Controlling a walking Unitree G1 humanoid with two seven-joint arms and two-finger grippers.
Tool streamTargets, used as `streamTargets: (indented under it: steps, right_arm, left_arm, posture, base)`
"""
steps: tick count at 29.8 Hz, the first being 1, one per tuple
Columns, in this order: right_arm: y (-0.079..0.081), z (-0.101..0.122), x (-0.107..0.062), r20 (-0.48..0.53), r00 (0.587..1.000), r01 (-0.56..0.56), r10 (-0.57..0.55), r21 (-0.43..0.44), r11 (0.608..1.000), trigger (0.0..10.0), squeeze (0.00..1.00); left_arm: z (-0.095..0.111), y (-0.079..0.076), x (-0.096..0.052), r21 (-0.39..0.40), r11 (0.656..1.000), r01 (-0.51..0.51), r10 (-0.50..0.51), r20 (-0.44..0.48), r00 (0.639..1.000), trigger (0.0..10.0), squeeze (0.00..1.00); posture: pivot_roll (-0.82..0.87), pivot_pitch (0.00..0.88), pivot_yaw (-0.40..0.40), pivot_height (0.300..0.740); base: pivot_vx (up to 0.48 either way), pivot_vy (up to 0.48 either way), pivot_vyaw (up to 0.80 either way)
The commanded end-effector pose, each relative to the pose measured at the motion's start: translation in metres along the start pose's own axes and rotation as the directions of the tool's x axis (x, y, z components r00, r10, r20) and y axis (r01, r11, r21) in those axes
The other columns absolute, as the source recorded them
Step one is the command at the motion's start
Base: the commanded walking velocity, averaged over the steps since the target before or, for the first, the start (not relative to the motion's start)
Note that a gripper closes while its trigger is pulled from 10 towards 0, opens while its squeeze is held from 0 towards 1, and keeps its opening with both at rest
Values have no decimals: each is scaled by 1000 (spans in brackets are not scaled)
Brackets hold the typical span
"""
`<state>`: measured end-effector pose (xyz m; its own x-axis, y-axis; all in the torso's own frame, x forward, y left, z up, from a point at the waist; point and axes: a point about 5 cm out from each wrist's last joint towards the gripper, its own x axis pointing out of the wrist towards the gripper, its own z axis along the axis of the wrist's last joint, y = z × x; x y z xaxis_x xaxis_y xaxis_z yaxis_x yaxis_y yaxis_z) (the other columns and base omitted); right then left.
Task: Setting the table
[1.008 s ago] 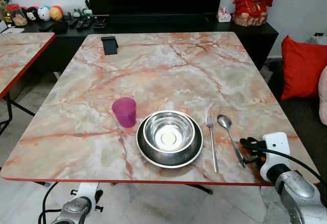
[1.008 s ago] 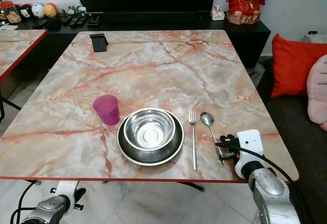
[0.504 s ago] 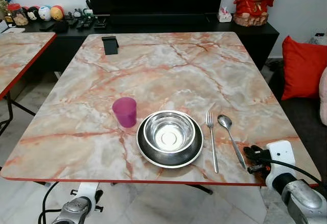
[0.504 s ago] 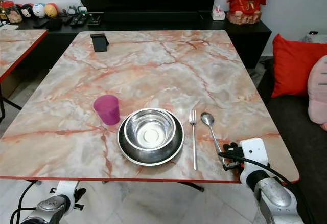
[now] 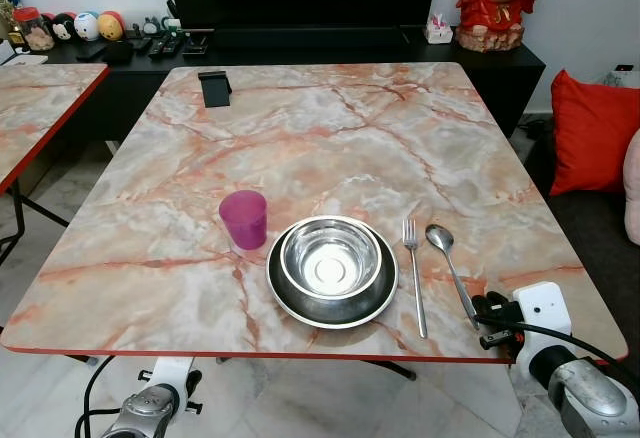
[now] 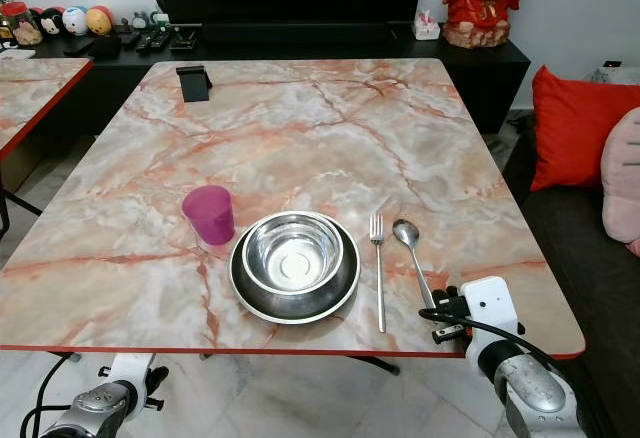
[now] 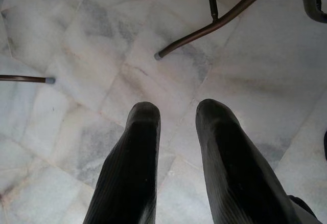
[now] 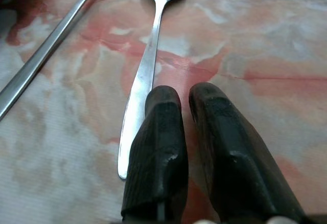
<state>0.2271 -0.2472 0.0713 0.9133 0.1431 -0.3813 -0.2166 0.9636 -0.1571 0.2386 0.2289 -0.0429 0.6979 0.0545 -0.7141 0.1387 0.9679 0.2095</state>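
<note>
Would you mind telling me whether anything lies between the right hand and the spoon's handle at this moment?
Nothing visible does. The right hand sits low over the table right at the handle end of the spoon, its fingers nearly together and not around the handle. The fork lies on the spoon's far side, beside the bowl.

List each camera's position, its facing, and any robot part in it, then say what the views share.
Left eye: head, looking down at the marble table; right pincer beside the spoon.
Right eye: same scene, bowl on plate.
Left wrist: along the left pincer at floor tiles.
Right wrist: along the right pincer at the spoon and fork.
Shared: spoon, fork.
</note>
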Motion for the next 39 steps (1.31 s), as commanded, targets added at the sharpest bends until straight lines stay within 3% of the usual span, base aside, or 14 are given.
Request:
streamTargets:
  steps: [1,20,39]
  right_arm:
    - [0,3,-2,-2,1000,-8,8,-29,1000,10000,0]
    - [-4,4,-3,-8,1000,16,-17,-37,999,10000,0]
    - [3,-2,-1,-45,999,-24,22,-43,999,10000,0]
  left_arm:
    - [-2,1,-1,-6,1000,-2,2,-8,1000,10000,0]
    - [-2,2,-1,-7,1000,-3,3,-7,1000,10000,0]
    - [-2,1,-1,-6,1000,-2,2,-7,1000,10000,0]
  posture:
    - [-49,0,29,740]
    - [-51,0,29,740]
    - [-50,0,30,740]
  base:
    - [0,0,0]
    - [0,0,0]
    - [0,0,0]
